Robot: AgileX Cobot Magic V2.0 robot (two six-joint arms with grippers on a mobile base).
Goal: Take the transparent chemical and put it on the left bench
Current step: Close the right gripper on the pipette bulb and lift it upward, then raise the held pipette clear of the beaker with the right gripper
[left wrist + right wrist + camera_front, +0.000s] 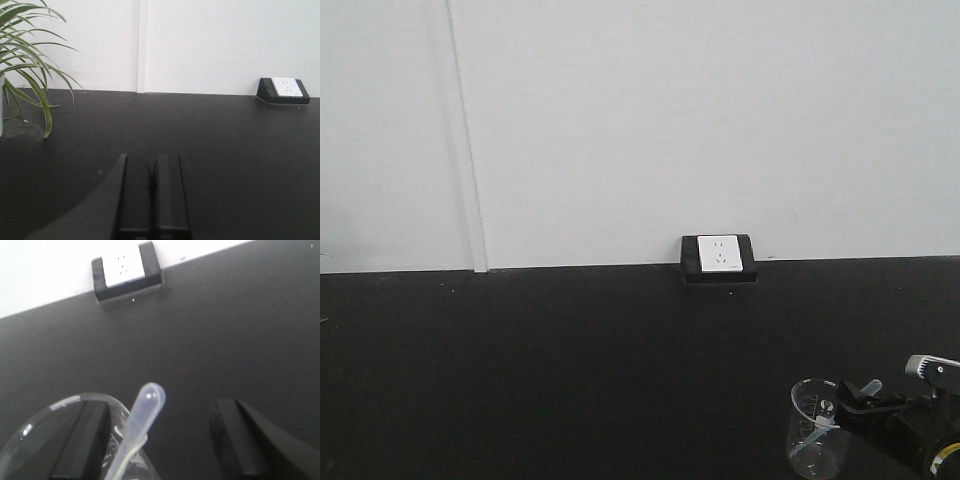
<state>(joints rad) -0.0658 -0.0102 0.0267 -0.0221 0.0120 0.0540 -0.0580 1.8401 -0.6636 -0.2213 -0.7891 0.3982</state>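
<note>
Two black fingers of the left gripper are pressed together with nothing between them, held low and level over the matte black countertop. A striped green potted plant stands ahead to its left, and a white wall socket far ahead to its right. Tilted downward, the right gripper is spread wide and grasps nothing. The slim clear plastic pipette leans bulb-up from a clear glass beaker, its bulb between the fingers, nearer the left one.

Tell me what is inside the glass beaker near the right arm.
A clear dropper pipette leans in the beaker, its bulb poking above the rim. Its lower stem and tip run out of the frame, and any liquid cannot be made out.
</note>
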